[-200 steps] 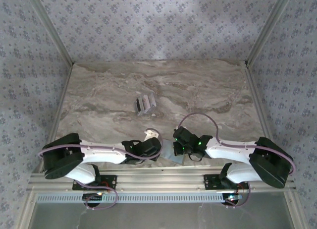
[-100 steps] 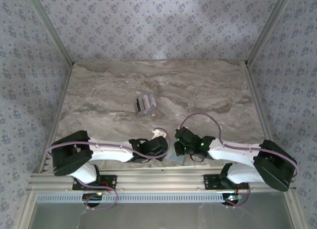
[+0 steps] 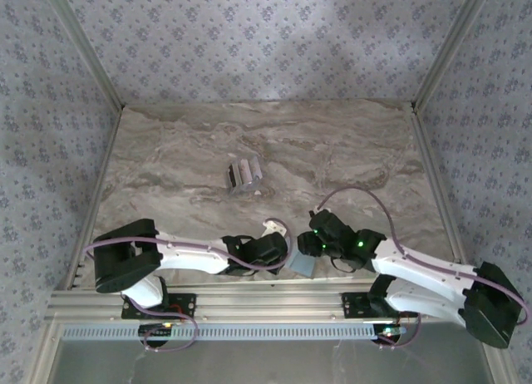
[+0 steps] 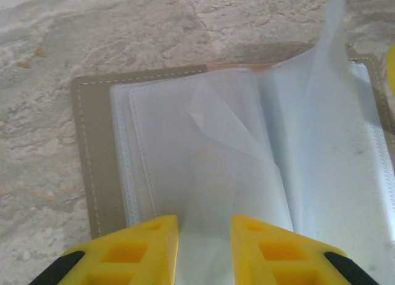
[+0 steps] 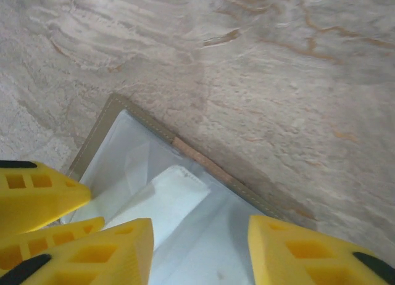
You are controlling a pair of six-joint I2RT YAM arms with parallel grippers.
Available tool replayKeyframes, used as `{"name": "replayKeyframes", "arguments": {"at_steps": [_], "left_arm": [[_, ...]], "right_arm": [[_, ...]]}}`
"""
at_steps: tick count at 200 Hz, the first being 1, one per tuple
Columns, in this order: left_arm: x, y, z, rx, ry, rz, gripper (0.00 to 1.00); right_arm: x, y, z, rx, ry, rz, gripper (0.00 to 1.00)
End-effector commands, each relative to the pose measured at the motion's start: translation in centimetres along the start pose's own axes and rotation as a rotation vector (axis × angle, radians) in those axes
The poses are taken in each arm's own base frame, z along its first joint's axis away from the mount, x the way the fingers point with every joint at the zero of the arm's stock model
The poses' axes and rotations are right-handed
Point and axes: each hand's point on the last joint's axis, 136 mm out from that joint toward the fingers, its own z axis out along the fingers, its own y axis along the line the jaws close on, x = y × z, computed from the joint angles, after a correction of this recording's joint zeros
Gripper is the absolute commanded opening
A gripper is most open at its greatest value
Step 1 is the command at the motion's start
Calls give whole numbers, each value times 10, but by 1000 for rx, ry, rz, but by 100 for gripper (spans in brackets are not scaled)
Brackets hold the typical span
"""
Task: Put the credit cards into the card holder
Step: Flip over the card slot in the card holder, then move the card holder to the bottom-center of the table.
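1. Aluminium rail (image 3: 266, 305): set along the near edge of the table, with both arm bases bolted to it.
2. Left gripper (image 4: 203, 234): placed at the near centre of the table, over the near edge of the card holder. The jaws are set narrowly apart with a plain gap between the yellow fingers (image 4: 148, 248). Clear pocket pages are seen lying in that gap. Whether the fingertips press on them cannot be told.
3. Right gripper (image 5: 199, 231): placed just right of the left gripper and over the same holder. The jaws are spread wide and nothing is clasped between them. A pale folded page (image 5: 163, 205) is seen below the gap.
4. Card holder (image 4: 92, 161) (image 5: 99, 134) (image 3: 303, 265): grey-tan cover with a stitched border, laid open flat on the table between the two grippers. Its clear pockets are exposed. One clear page (image 4: 330, 63) is raised on edge, and another is creased at a corner.
5. Credit cards (image 3: 243, 174): a small cluster, one dark and the rest pale. They are laid on the table well beyond the holder, left of centre and apart from both grippers.
6. Table (image 3: 357, 151): marble-patterned top, bounded at the far side by patterned walls (image 3: 266, 43).
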Motion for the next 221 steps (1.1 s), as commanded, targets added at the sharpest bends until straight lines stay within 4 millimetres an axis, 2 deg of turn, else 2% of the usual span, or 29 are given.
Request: {"name": "replayKeyframes", "arguments": {"at_steps": [1, 42, 95, 129, 160, 202, 221], "left_arm": [[0, -13, 1, 15, 14, 44, 28], [0, -32, 3, 18, 18, 97, 29], [8, -28, 16, -11, 44, 84, 29], [13, -21, 22, -41, 57, 69, 29], [13, -9, 25, -74, 58, 28, 29], [9, 12, 29, -102, 53, -33, 29], [5, 24, 30, -114, 48, -63, 29]], "right_arm": [[6, -23, -5, 72, 17, 60, 52], [13, -36, -6, 81, 46, 122, 56], [27, -45, 10, 55, 77, 187, 54], [33, -39, 23, 23, 98, 200, 42], [26, -29, 30, 3, 92, 189, 29], [-1, -19, 37, -17, 23, 174, 2], [-14, -13, 43, -32, 3, 163, 0]]}}
